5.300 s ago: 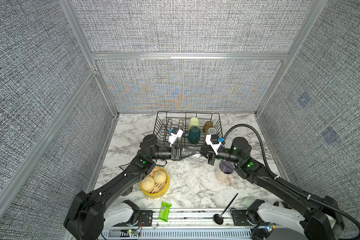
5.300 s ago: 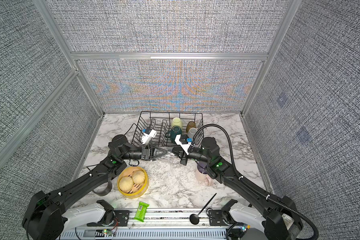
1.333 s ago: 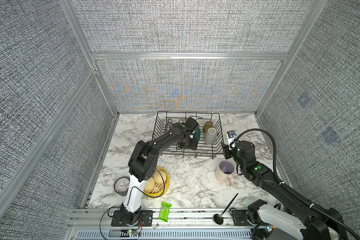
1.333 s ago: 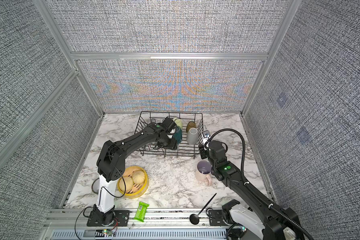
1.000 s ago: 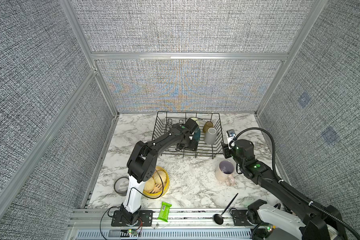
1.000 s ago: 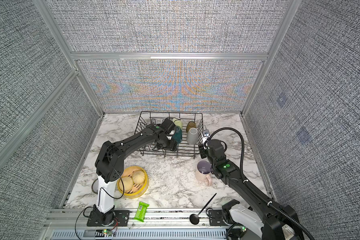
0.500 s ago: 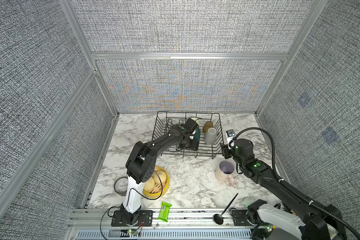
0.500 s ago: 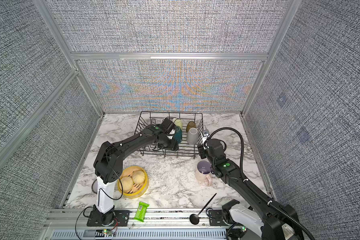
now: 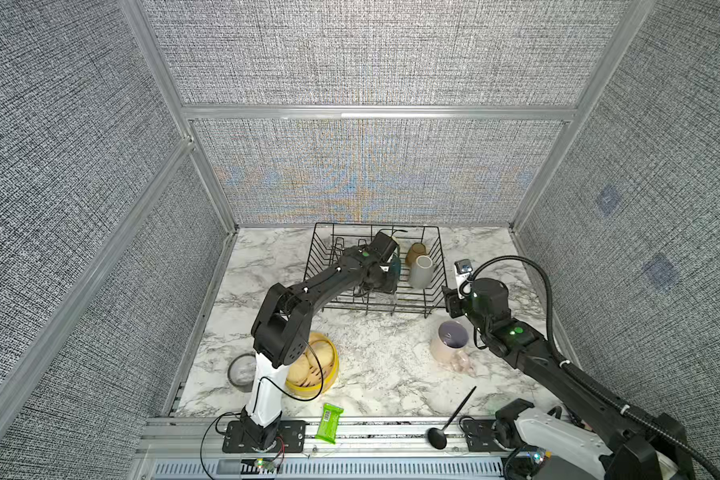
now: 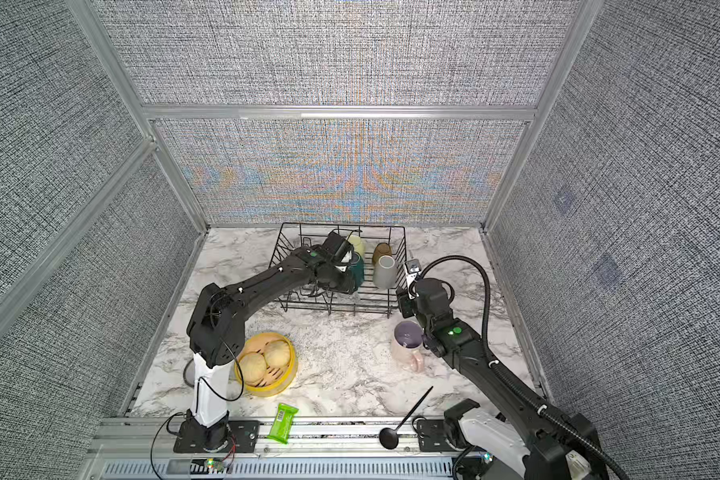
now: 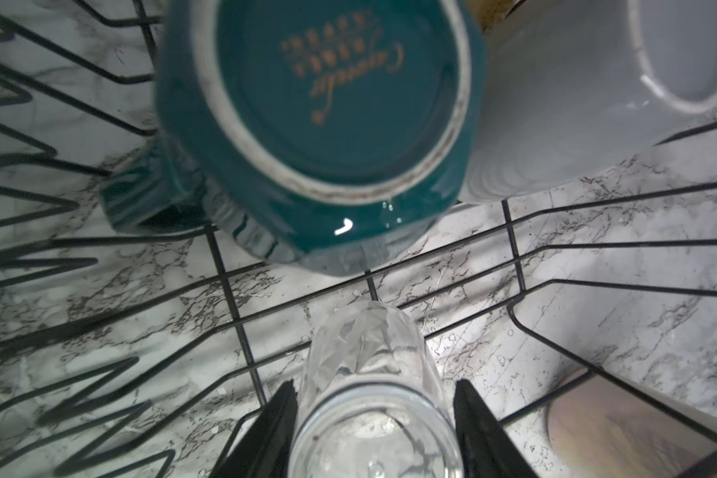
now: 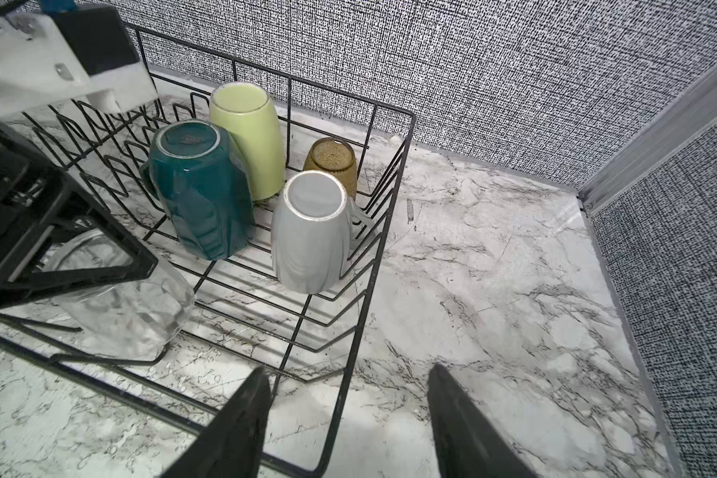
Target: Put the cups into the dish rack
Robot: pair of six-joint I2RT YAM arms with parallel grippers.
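Observation:
The black wire dish rack [image 9: 391,312] [image 10: 292,249] [image 12: 390,231] stands at the back of the table. Upside down inside it are a dark teal mug [image 12: 199,198] [image 11: 315,103], a pale green cup [image 12: 245,136], an amber tumbler [image 12: 332,159] [image 9: 415,252] and a grey-white mug [image 12: 311,231] [image 9: 420,272]. My left gripper [image 11: 375,385] [image 9: 381,286] reaches into the rack's front part. Its fingers press both sides of the clear glass [image 11: 365,364] [image 12: 129,314], whose rim rests on the wires. A pink mug [image 9: 449,345] [image 10: 406,345] stands upright on the table. My right gripper [image 12: 348,397] [image 9: 449,301] hangs open and empty over the rack's front right corner, behind that mug.
A yellow steamer basket [image 9: 331,384] with buns sits front left, partly under my left arm. A grey round tin [image 9: 242,372] lies left of it. A green snack bar [image 9: 329,422] and a black spoon [image 9: 449,419] lie at the front edge. Walls enclose three sides.
My left gripper's fingers have drawn in against the clear glass inside the rack. My right gripper has moved well across to the rack's corner. The cups have not moved.

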